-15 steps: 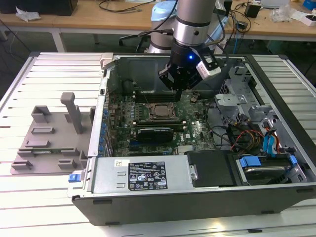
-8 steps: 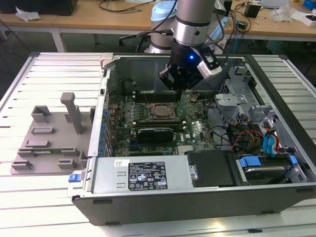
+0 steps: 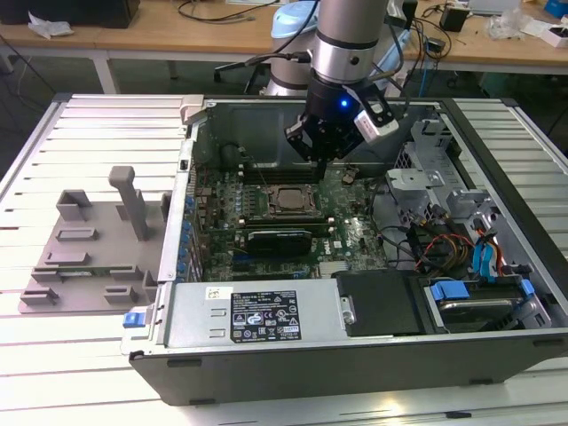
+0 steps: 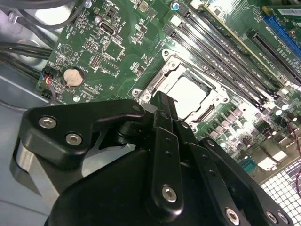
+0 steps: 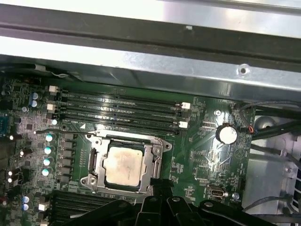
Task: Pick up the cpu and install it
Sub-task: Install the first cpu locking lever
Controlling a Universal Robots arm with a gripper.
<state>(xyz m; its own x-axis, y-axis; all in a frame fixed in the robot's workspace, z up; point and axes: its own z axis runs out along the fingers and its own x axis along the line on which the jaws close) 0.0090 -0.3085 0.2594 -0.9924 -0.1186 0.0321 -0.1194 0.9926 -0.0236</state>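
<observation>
While the single arm (image 3: 348, 35) is reaching down into the one open computer case (image 3: 355, 346), its one gripper (image 3: 327, 158) is hovering low over the green motherboard (image 3: 355, 235), close to the far wall of the case in the exterior view. In the second wrist view the gripper (image 4: 164, 101) is showing its two black fingers (image 4: 162, 141) drawn narrow, lying side by side with nothing between them. Its tip (image 5: 160, 184) is showing in the first wrist view just beside one corner of the socket frame (image 5: 155, 155); whether it is touching the frame I cannot tell. The one cpu (image 5: 123, 165) is lying flat inside that one frame with its silvery top facing up, and it is appearing in the second wrist view (image 4: 188, 96) just past the fingertips and in the exterior view (image 3: 288, 200) near the middle of the board. Four long memory slots (image 5: 122, 110) are running side by side between the socket and the case wall. One round coin cell (image 5: 227, 133) is sitting apart from the socket on the board, and four pale-topped capacitors (image 5: 47, 149) are standing in a column on the socket's other side. On the exterior view's left, one grey fixture tray (image 3: 89, 248) is resting on the slatted table (image 3: 53, 160), outside the case and well apart from the gripper.
</observation>
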